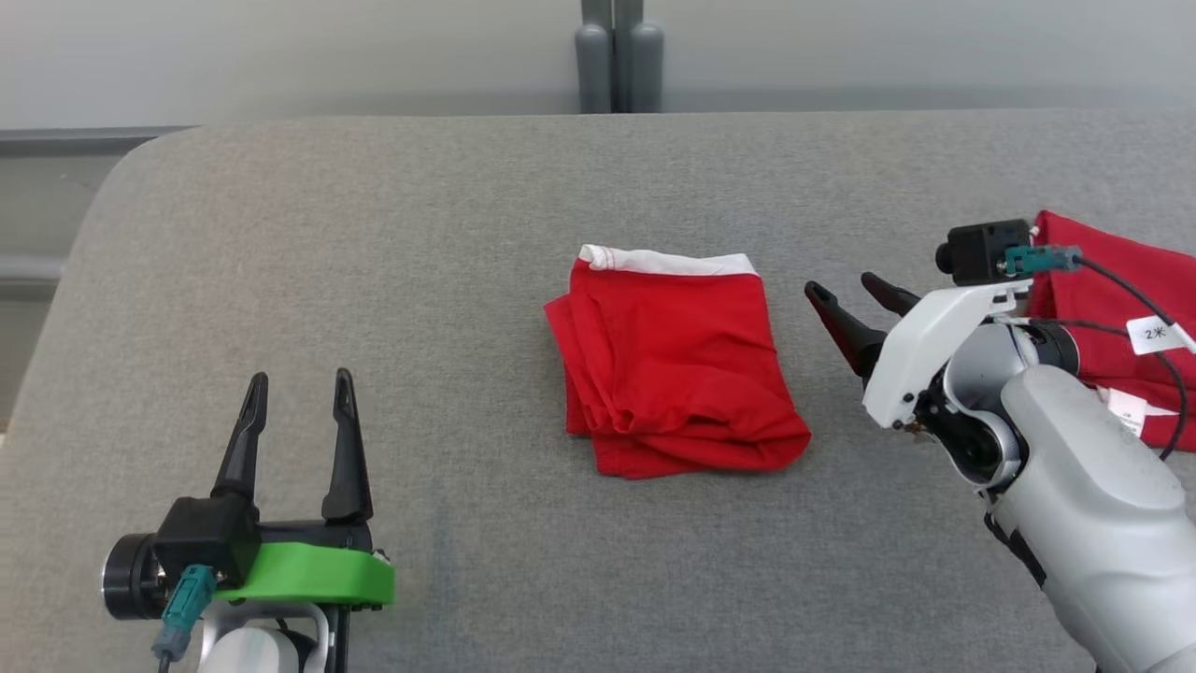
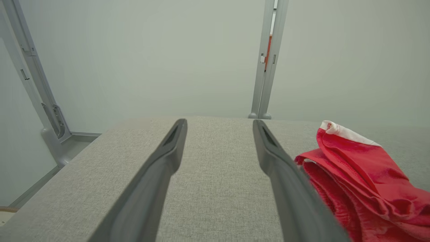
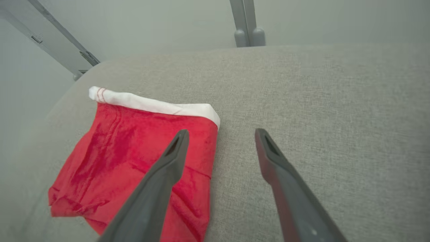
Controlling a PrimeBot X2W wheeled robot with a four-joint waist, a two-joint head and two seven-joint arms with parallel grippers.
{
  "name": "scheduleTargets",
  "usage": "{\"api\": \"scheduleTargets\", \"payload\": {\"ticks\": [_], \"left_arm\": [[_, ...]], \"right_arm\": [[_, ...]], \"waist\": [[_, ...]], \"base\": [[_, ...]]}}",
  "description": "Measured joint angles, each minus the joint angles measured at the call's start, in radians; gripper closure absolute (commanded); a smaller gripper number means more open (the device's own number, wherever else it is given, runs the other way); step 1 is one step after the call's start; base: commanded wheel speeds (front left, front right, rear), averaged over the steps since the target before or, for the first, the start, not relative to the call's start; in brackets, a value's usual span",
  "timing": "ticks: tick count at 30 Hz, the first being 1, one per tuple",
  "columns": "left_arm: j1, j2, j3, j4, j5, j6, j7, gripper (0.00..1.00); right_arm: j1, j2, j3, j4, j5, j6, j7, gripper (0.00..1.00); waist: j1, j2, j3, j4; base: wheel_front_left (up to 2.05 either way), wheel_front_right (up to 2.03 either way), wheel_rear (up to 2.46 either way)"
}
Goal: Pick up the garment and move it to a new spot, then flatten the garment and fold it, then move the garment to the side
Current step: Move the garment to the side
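The folded garment (image 1: 673, 365) is lying mid-table (image 1: 374, 234). The left gripper (image 1: 301, 383) is sitting well apart at its near left; the right gripper (image 1: 841, 285) is pointing at its right side, close by. A second garment (image 1: 1103, 280) is lying at the right edge, partly under that arm. Posts (image 1: 619, 65) are standing behind the table.

The left end effector (image 2: 219, 126) reaches out over the grey cloth-covered worktop (image 2: 215, 201); its two long dark fingers (image 2: 151, 188) rise from the bottom edge and stand well apart, with bare grey cloth between them; a red garment (image 2: 362, 181) lies bunched and creased on the worktop at the right, its near edge hidden behind the right-hand finger; a white waistband (image 2: 346, 134) runs along its far edge; beyond the worktop stands a pale wall (image 2: 151, 60), with a grey metal post (image 2: 268, 60) upright behind and a slanting grey frame (image 2: 33, 74) at the left.
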Motion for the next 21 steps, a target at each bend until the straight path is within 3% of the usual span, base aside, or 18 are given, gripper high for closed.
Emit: {"api": "scheduleTargets", "payload": {"ticks": [13,19,20,21], "left_arm": [[-0.034,-0.035,-0.022,0.007,0.010,-0.018,0.000,0.00],[-0.035,-0.042,-0.019,0.008,0.016,-0.022,0.000,0.00],[-0.035,-0.043,-0.019,0.008,0.018,-0.022,0.000,0.00],[-0.035,-0.045,-0.019,0.009,0.020,-0.025,0.000,0.00]], "right_arm": [[-0.095,-0.016,0.080,0.207,0.221,0.000,0.239,0.00],[-0.106,-0.023,0.101,0.236,0.260,0.000,0.238,0.00],[-0.108,-0.024,0.104,0.238,0.267,0.000,0.234,0.49],[-0.108,-0.026,0.108,0.239,0.275,0.000,0.226,0.89]], "waist": [[0.0000,0.0000,0.056,0.162],[0.0000,0.0000,0.077,0.196],[0.0000,0.0000,0.079,0.198],[0.0000,0.0000,0.081,0.199]], "base": [[0.00,0.00,0.00],[0.00,0.00,0.00],[0.00,0.00,0.00],[0.00,0.00,0.00]]}}
